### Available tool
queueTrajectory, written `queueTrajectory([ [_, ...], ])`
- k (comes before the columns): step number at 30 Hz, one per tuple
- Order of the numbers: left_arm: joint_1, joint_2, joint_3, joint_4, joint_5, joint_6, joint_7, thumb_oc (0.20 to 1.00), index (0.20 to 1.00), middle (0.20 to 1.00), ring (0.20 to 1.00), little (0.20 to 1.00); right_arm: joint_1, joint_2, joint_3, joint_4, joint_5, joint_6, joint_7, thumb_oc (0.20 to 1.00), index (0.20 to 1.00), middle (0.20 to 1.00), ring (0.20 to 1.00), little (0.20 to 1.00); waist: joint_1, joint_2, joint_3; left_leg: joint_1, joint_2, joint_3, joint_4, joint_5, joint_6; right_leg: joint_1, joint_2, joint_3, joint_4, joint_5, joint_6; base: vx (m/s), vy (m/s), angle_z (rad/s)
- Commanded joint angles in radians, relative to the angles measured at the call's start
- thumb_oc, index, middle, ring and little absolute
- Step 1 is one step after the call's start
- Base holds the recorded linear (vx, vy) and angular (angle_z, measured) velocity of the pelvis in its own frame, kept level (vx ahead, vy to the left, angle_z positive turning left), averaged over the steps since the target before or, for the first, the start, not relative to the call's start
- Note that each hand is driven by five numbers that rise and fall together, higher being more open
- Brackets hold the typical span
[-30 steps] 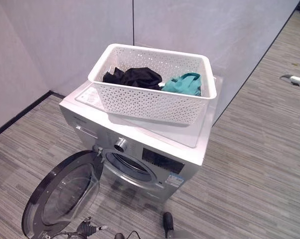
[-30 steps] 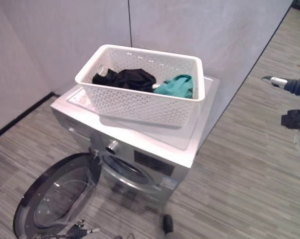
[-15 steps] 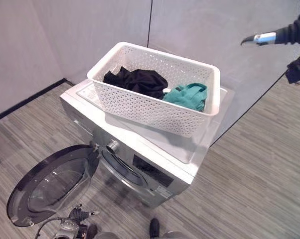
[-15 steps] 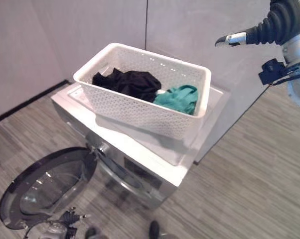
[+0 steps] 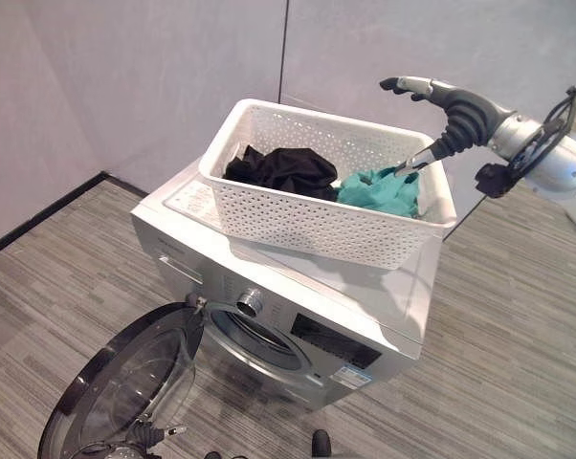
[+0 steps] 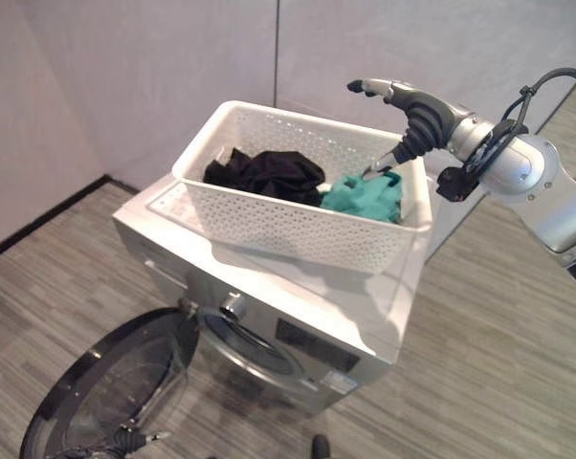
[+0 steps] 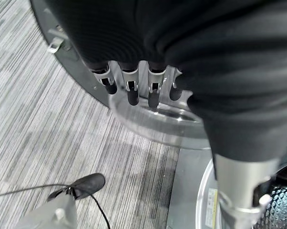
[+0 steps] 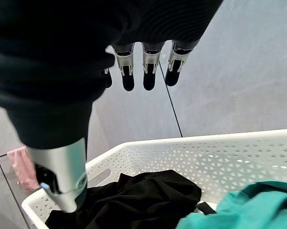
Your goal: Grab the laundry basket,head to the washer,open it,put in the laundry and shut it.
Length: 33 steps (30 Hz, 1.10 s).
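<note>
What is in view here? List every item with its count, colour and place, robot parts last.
washer: one, silver-grey, on the floor by the wall.
washer door: one, dark-rimmed glass, swung open at the front.
laundry basket: one, white perforated, on top of the washer.
black garment: one, in the basket.
teal garment: one, in the basket beside the black one.
pink cloth: one, seen past the basket in the right wrist view.
right hand: fingers straight, above the basket's teal end.
left hand: fingers relaxed, low by the open door.
</note>
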Motion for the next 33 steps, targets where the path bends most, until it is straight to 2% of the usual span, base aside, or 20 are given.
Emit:
queueTrajectory([
  [1, -0.04, 0.008, -0.059, 0.063, -0.042, -0.022, -0.018, 1.0, 1.0, 1.0, 1.0, 1.0, -0.129, -0.011, 0.058, 0.102, 0.03, 0.019, 0.013, 1.0, 1.0, 1.0, 1.0, 1.0, 0.019, 0.008, -0.032, -0.005, 0.056, -0.012, 0.009, 0.016, -0.024, -0.029, -0.056, -0.007, 0.004, -0.02, 0.065, -0.02, 0.0, 0.1],
  [10, -0.041, -0.019, -0.088, 0.052, -0.083, -0.018, -0.046, 1.0, 1.0, 1.0, 1.0, 1.0, -0.283, 0.044, 0.258, 0.188, -0.012, 0.054, 0.072, 1.0, 1.0, 1.0, 1.0, 1.0, 0.039, -0.009, 0.01, -0.087, 0.073, -0.05, 0.009, 0.045, -0.039, -0.069, -0.046, -0.042, 0.003, -0.027, 0.062, -0.04, -0.012, 0.17],
  [19, -0.056, -0.023, -0.088, 0.066, -0.134, -0.021, -0.032, 1.0, 1.0, 1.0, 1.0, 1.0, -0.316, 0.144, 0.276, 0.265, -0.023, 0.06, 0.065, 1.0, 1.0, 1.0, 1.0, 1.0, 0.063, -0.024, 0.055, -0.15, 0.087, -0.082, 0.009, 0.068, -0.046, -0.103, -0.035, -0.067, 0.004, -0.029, 0.056, -0.02, -0.018, 0.1],
  [27, -0.093, -0.018, -0.139, 0.066, -0.141, -0.029, -0.022, 1.0, 1.0, 1.0, 1.0, 1.0, -0.34, 0.256, 0.339, 0.449, -0.143, 0.094, 0.088, 1.0, 1.0, 1.0, 1.0, 1.0, 0.08, -0.031, 0.104, -0.214, 0.096, -0.128, 0.009, 0.091, -0.047, -0.145, -0.03, -0.088, 0.024, -0.03, 0.049, -0.02, -0.021, 0.14],
  [29, -0.112, -0.028, -0.186, 0.042, -0.146, -0.032, -0.025, 1.0, 1.0, 1.0, 1.0, 1.0, -0.309, 0.32, 0.355, 0.558, -0.202, 0.121, 0.13, 1.0, 1.0, 1.0, 1.0, 1.0, 0.092, -0.032, 0.118, -0.238, 0.096, -0.147, 0.009, 0.1, -0.046, -0.156, -0.029, -0.1, 0.028, -0.029, 0.046, -0.01, -0.038, 0.17],
  [33, -0.116, -0.042, -0.234, -0.016, -0.161, -0.039, -0.037, 1.0, 1.0, 1.0, 1.0, 1.0, -0.245, 0.343, 0.378, 0.557, -0.208, 0.142, 0.194, 1.0, 1.0, 1.0, 1.0, 1.0, 0.105, -0.029, 0.137, -0.262, 0.095, -0.167, 0.009, 0.108, -0.044, -0.166, -0.028, -0.113, 0.032, -0.032, 0.045, 0.0, -0.034, 0.13],
])
